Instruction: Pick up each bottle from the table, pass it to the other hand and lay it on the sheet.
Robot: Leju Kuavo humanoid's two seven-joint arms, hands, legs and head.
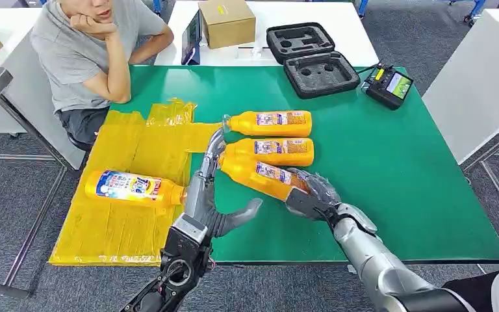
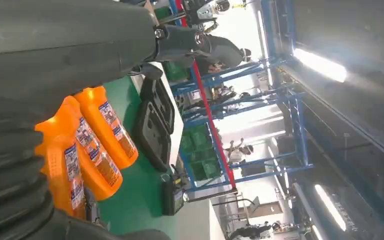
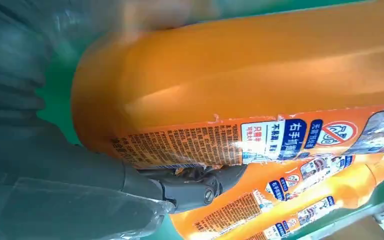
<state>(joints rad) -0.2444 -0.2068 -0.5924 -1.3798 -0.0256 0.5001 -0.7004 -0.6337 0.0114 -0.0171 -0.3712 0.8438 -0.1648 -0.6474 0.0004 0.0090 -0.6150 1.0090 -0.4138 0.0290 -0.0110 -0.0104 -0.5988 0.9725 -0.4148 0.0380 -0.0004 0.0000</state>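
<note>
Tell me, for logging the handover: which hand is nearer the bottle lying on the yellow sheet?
Left. The left hand is just beside the bottle's cap end; the right hand is farther off, gripping another bottle.

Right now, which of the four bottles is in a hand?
The tilted bottle nearest the robot, gripped at its base by the right hand; the others lie free.

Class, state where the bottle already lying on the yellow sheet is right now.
In the head view, the bottle lies on its side on the yellow sheet, at the table's left, cap pointing toward the left robot hand.
</note>
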